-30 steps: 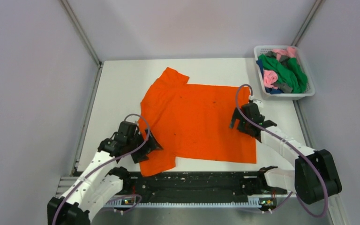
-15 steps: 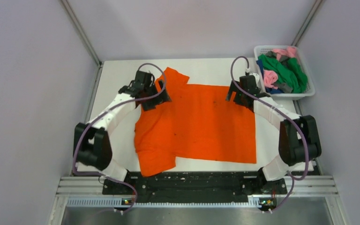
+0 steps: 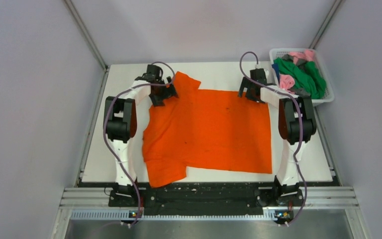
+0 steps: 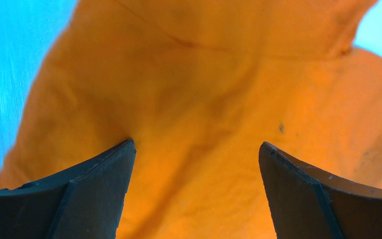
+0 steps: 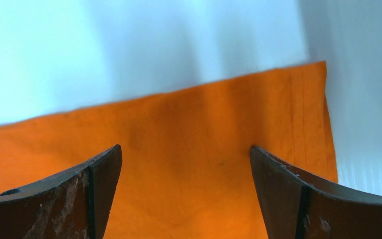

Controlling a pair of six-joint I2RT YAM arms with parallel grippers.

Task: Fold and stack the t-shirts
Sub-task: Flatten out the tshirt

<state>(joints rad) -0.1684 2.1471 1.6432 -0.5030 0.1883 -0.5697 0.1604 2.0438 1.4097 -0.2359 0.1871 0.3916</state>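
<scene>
A bright orange t-shirt lies spread flat on the white table, one sleeve at the far left and one at the near left. My left gripper hovers open over the far sleeve and shoulder. In the left wrist view its gripper shows orange cloth between wide-apart fingers, nothing held. My right gripper stands open over the shirt's far right corner. In the right wrist view its gripper frames the hem just inside the cloth's edge. More t-shirts, green and pink, fill the basket.
A white mesh basket stands at the table's far right corner, close to my right wrist. Grey walls close in the table on the left, right and back. A strip of bare table runs behind the shirt.
Both arms have stretched from the shirt's near half out to its far edge, the left to the far sleeve, the right to the far right corner. Both grippers stayed open.
</scene>
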